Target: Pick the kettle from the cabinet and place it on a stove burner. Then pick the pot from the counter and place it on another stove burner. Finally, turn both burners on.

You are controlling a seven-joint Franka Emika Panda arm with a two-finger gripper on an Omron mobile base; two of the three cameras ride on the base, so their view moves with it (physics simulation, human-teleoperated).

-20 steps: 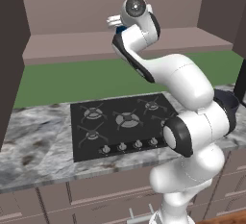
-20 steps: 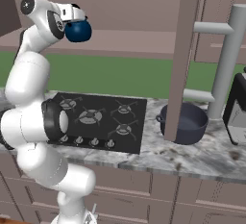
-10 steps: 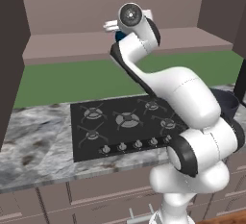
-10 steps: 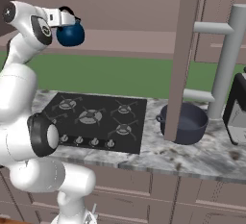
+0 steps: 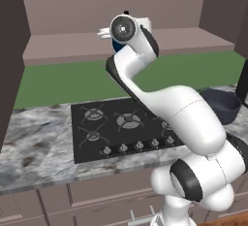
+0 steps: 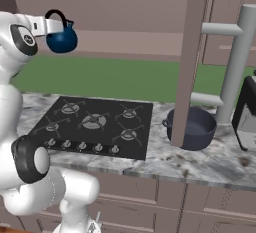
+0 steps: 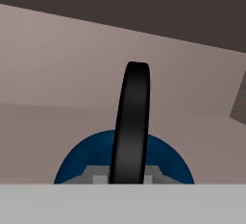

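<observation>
kettle [image 6: 61, 40]: small, dark blue, black looped handle, hanging in the air in front of the cabinet [image 6: 125, 7], high above the cooktop [image 6: 95, 124]
pot [image 6: 192, 127]: wide, dark, nothing visible inside, on the counter [image 6: 200, 162] just right of the cooktop
pincer [image 6: 64, 26]: pressed together, pinching the kettle's handle
arm: raised high, hand level with the cabinet shelf

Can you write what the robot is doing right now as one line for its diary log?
stage: carrying | gripper: shut on small glossy dark-blue kettle | kettle: in air above black cooktop | wide dark pot: on marble counter
</observation>
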